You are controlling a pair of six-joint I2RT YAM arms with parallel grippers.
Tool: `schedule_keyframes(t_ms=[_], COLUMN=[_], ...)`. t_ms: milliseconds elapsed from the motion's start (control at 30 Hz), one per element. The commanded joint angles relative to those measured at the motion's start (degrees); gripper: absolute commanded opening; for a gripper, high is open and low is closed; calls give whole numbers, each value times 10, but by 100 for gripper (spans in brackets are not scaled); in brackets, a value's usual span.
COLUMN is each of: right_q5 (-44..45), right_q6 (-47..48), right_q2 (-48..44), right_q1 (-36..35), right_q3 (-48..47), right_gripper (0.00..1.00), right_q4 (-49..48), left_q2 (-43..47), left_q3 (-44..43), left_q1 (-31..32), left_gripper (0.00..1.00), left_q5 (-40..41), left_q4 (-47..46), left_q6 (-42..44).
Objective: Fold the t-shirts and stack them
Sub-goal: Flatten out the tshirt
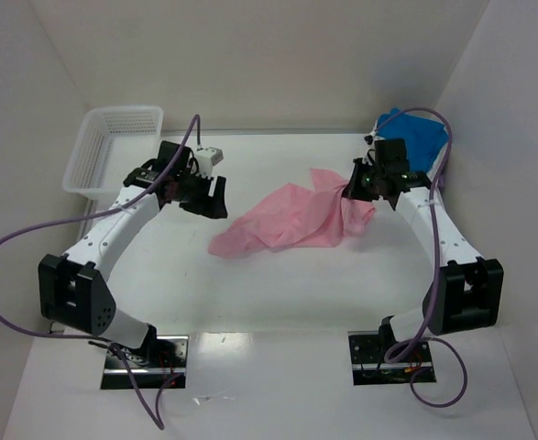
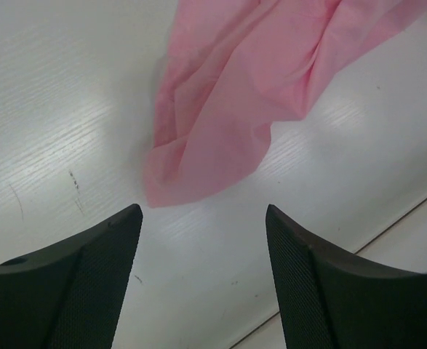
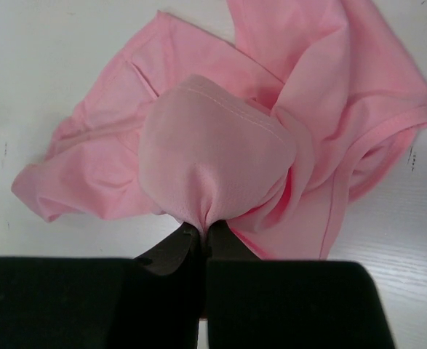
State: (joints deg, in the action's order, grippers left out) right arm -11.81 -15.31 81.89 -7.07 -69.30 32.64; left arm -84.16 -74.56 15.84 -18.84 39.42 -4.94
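T-shirt, pink, crumpled mid-frame: right gripper pinches its right edge, left gripper spread, near its left tip.

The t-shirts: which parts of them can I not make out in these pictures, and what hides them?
- Blue t-shirt: top view only. The right gripper and its cable cover part of it, so whether it is folded is unclear.
- Pink t-shirt: its pinched part is hidden between the shut jaws in the right wrist view. The left wrist view cuts it off at the top edge.
- Basket: too small to judge its inside.
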Motion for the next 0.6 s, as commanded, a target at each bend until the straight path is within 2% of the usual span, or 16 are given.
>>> schedule_keyframes(t_ms=[0,267,567], right_q5=[-8,-20,-55], right_q6=[5,-22,-74], right_q2=[-53,-105,-183], right_q1=[5,5,5], right_q3=[18,65,128], right_gripper=[0,0,0], right_q4=[-25,-2,24], left_q2=[-44,-233,-374], left_q3=[2,-125,-296], left_q1=[15,87,98], left_gripper=[79,81,81], left_q5=[-11,22,39], left_q4=[-51,-72,-107], left_q6=[-21,-14,-23])
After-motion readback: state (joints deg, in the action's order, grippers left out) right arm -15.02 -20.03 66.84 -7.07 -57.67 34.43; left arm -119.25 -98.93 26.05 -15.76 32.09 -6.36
